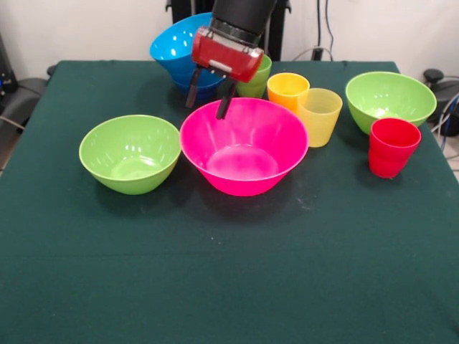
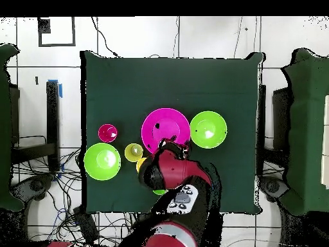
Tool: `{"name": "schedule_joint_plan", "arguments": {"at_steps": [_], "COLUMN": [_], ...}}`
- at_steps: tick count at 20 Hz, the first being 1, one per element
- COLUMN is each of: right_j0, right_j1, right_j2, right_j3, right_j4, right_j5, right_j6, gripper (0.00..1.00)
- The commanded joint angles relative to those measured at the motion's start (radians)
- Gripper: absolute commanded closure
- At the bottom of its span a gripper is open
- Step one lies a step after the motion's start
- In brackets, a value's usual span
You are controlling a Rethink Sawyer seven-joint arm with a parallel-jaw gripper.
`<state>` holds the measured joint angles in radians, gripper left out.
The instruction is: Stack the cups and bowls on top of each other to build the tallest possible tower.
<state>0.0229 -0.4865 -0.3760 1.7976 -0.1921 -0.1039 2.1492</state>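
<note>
My gripper [image 1: 209, 98] is open and empty, with its fingers hanging over the far rim of the large pink bowl [image 1: 244, 147] at the table's middle. Just behind it stands the tower [image 1: 179, 51], a stack of blue bowls whose top bowl is tilted. The green cup [image 1: 258, 80] is partly hidden behind the gripper. The orange cup [image 1: 287, 87] and the yellow cup [image 1: 320, 115] stand side by side to the right. The red cup [image 1: 391, 147] stands in front of a lime bowl [image 1: 389, 99]. Another lime bowl [image 1: 130, 153] sits left of the pink one. In the overhead view the arm hides the tower, and the gripper [image 2: 172, 145] is at the pink bowl's [image 2: 164, 127] edge.
The dark green table [image 1: 215, 287] has open cloth across its whole near half in the front view. Cables and black equipment lie beyond the table's edges [image 2: 45, 180].
</note>
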Motion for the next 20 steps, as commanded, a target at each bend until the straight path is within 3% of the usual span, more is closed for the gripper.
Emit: {"name": "schedule_joint_plan", "arguments": {"at_steps": [1,8,12,16,18,20], "right_j0": [-0.099,-0.057,-0.070,0.004,0.064,0.074], "right_j1": [0.068,0.125,0.139,0.178,0.211,0.216], "right_j2": [0.181,0.124,0.138,0.043,-0.032,-0.041], "right_j3": [-0.057,-0.086,-0.097,-0.112,-0.114,-0.113], "right_j4": [-0.074,-0.050,-0.063,-0.015,0.041,0.050], "right_j5": [-0.064,-0.125,-0.135,-0.203,-0.281,-0.290], "right_j6": [0.062,0.059,0.051,0.051,0.057,0.064], "gripper": [0.00,0.00,0.00,0.00,0.00,0.00]}}
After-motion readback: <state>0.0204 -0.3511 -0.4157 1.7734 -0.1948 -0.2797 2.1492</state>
